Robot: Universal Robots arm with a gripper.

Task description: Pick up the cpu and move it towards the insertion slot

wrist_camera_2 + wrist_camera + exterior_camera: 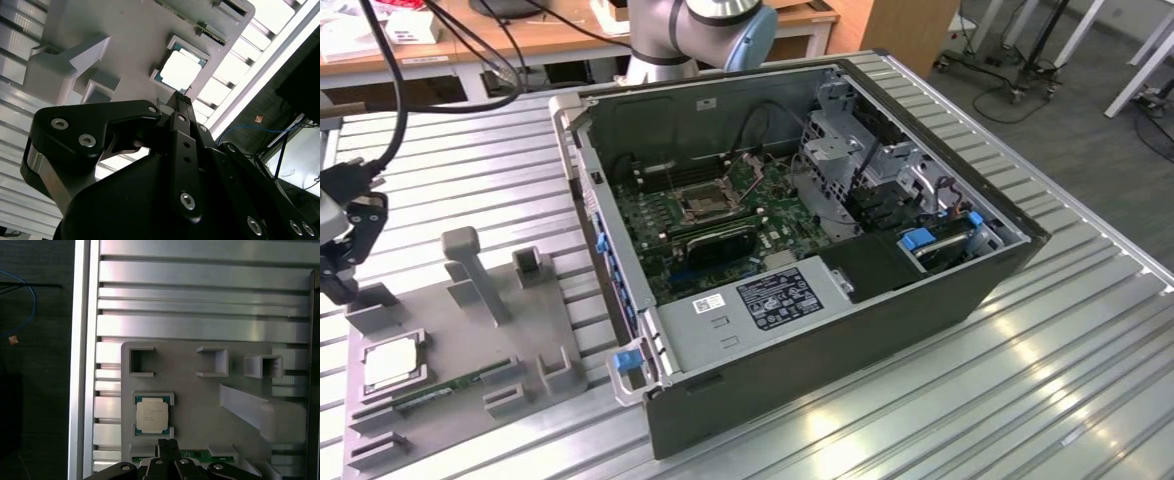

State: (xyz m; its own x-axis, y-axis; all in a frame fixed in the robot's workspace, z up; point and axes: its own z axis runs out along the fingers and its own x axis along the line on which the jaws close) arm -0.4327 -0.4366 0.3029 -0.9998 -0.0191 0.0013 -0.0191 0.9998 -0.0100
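1. Claw [168, 442], black, hangs over the grey holder at the exterior view's left. Its two fingers are pressed together with nothing between them. In both wrist views the tips point towards the chip without touching it.
2. Table [1067, 380]: a ribbed metal top that carries everything else.
3. Computer case [761, 400]: lies on its side with the panel off and the green board showing inside.
4. Holder [454, 350]: a flat grey plastic plate with raised pockets and posts, beside the case.
5. Socket [707, 203]: a square with a shiny frame on the board inside the case, well apart from the claw.
6. Chip [152, 415]: lies flat, silvery side up, in a square pocket of the holder.
7. Memory stick [454, 385]: narrow and green, it lies in the holder just beside the chip.
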